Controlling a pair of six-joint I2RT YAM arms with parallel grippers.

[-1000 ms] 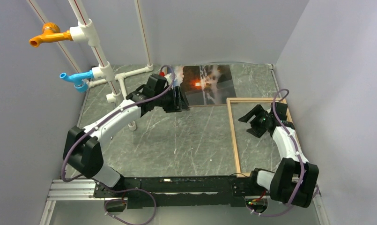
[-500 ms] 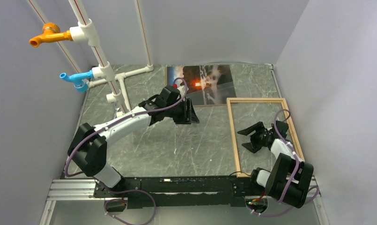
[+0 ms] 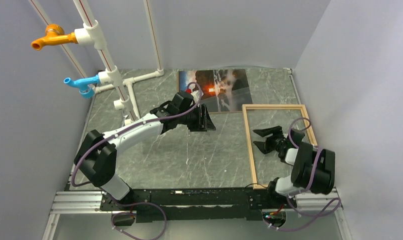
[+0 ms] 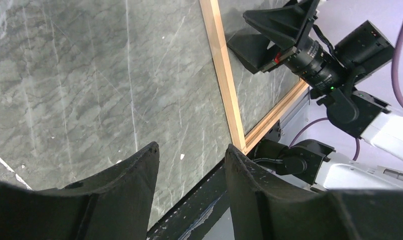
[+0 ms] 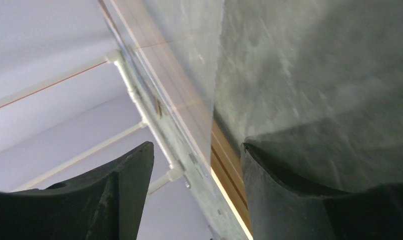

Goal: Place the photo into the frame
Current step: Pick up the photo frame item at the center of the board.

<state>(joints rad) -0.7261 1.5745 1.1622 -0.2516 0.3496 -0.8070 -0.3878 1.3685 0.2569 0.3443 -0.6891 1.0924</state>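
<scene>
The photo (image 3: 230, 90), a dark seascape with an orange glow, lies flat face up at the back middle of the table. The light wooden frame (image 3: 250, 147) lies flat at the right. My left gripper (image 3: 208, 125) is open and empty, just in front of the photo's near edge and apart from it. In the left wrist view it (image 4: 191, 150) hangs over bare table, with the frame's strip (image 4: 223, 80) beyond. My right gripper (image 3: 262, 140) is open and empty, low inside the frame near its left strip. The right wrist view shows it (image 5: 196, 147) with the frame strip (image 5: 228, 160) close by.
A white pipe rig (image 3: 120, 82) with an orange tap (image 3: 48, 37) and a blue tap (image 3: 79, 84) stands at the back left. Grey walls close in the table on three sides. A black rail (image 3: 189, 196) runs along the near edge.
My left gripper has drawn back off the photo's left part toward the near right, leaving most of the photo uncovered. My right arm has lowered its gripper and turned it inside the frame.
</scene>
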